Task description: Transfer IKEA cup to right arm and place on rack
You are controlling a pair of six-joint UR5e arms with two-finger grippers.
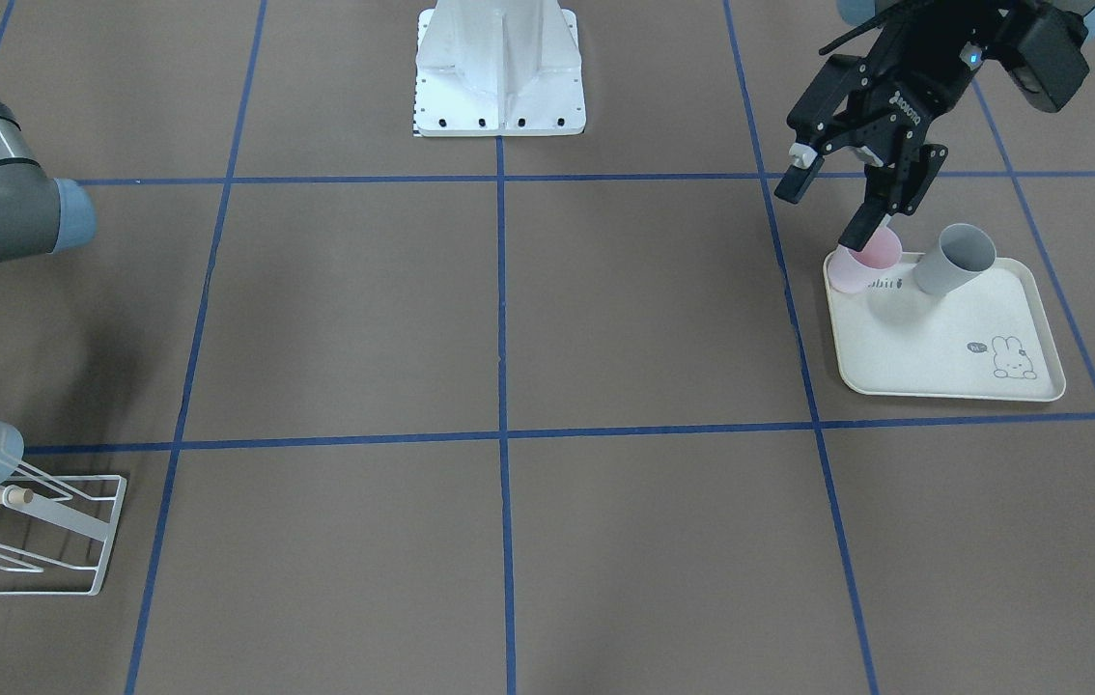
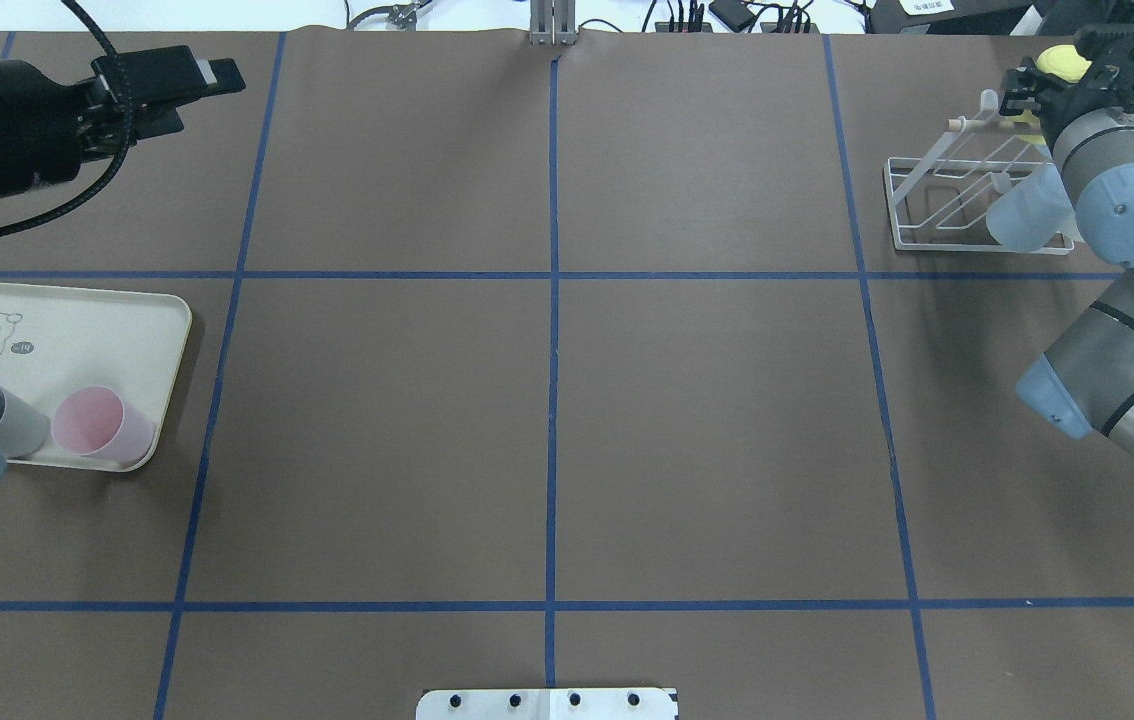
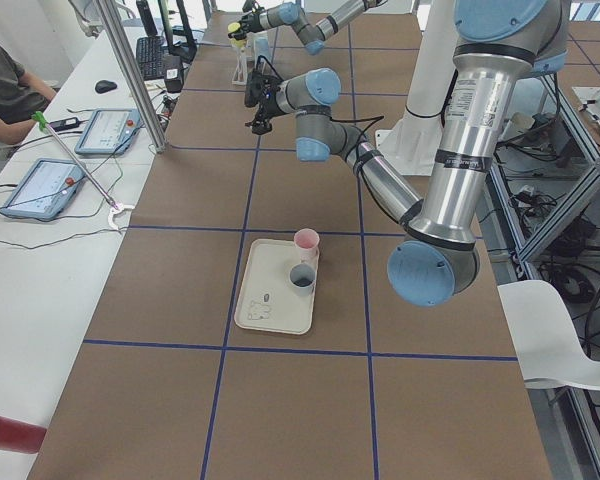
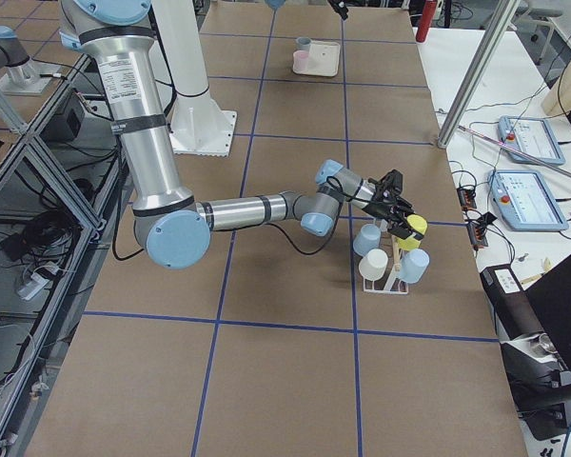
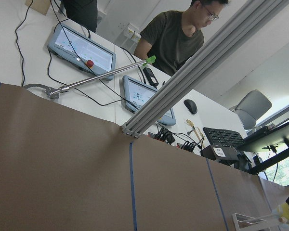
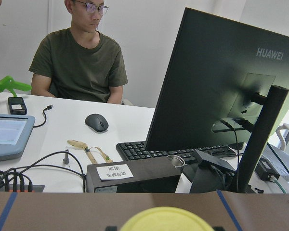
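A yellow IKEA cup (image 2: 1062, 62) sits at the top of the white wire rack (image 2: 937, 200) in the far right corner. My right gripper (image 2: 1047, 75) is shut on it, and the right wrist view shows its rim (image 6: 166, 219) between the fingertips. A pale blue cup (image 2: 1027, 210) and a white cup (image 4: 373, 265) hang on the rack's prongs. My left gripper (image 1: 823, 212) hangs open and holds nothing, high above the bare table, beyond and to the right of a pink cup (image 1: 866, 261). That cup lies beside a grey cup (image 1: 953, 261) on the cream rabbit tray (image 1: 943, 357).
The robot's white base (image 1: 499, 77) stands at the middle of the near table edge. Blue tape lines divide the brown table. Beyond the far edge are a seated person (image 5: 176, 36), tablets (image 5: 82, 45), a metal post and a monitor (image 6: 216, 77).
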